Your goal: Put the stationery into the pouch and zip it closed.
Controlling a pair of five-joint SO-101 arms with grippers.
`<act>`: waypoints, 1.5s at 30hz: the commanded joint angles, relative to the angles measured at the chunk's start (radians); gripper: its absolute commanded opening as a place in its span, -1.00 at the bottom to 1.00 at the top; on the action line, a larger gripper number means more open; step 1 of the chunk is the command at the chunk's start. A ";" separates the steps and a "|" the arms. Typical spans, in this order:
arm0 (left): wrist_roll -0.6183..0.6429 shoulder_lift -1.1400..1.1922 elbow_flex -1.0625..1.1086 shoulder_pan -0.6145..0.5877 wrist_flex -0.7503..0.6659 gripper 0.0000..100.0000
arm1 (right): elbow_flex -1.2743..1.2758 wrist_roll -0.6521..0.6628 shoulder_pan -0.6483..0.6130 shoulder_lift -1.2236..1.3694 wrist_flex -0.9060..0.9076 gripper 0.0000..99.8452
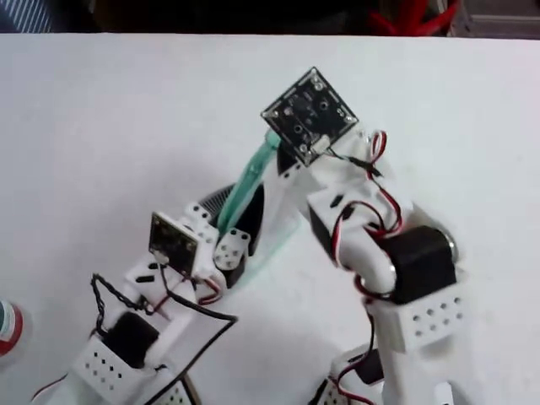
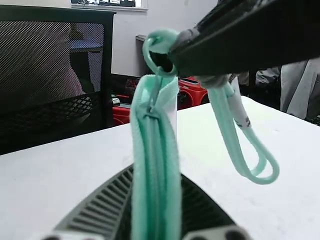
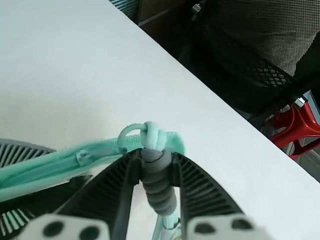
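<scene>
Two robot arms are meeting over a white desk (image 1: pixel 101 126), holding a mint-green pouch (image 1: pixel 245 181) between them; the pouch is standing on its narrow edge, raised off the desk, and running slantwise from one arm to the other.

The left gripper (image 2: pixel 156 200) is gripping the pouch (image 2: pixel 152 130) from both sides; its dark ribbed fingers (image 2: pixel 102 207) are pressing against the fabric, closed as far as the pouch allows, with the zip edge rising out between them. In the high view the left gripper (image 1: pixel 236 215) is sitting at the end of the pouch nearer the arms' bases.

The right gripper (image 3: pixel 154 159) is pinching the grey ribbed zip pull (image 3: pixel 157 182); its fingers (image 3: pixel 115 185) are drawn in tight against the pull, one on each side. A mint cord loop (image 3: pixel 131 137) is knotted just above the pull, and the pouch (image 3: pixel 60 160) is stretching away from it. From the left wrist view the right gripper (image 2: pixel 200 45) is coming in from above, holding the cord loop (image 2: pixel 159 50) at the far end of the zip; a mint wrist strap (image 2: pixel 240 145) is hanging in a long loop beside it.

Whether the zip is fully closed cannot be told.

A red and white object (image 1: pixel 8 325) is sitting at the desk's edge; a black mesh chair (image 2: pixel 45 75) is standing beyond the desk.
</scene>
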 commanded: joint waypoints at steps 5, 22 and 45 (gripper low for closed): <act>-0.008 -0.008 -0.012 -0.012 0.012 -0.95 | 0.064 0.002 0.140 0.001 -0.194 -0.96; 0.160 -0.108 -0.028 -0.021 0.091 -0.73 | 0.121 -0.005 0.087 -0.038 -0.125 -0.96; -0.061 -0.320 0.044 0.139 0.209 -0.96 | 0.124 -0.006 0.136 -0.054 -0.194 -0.96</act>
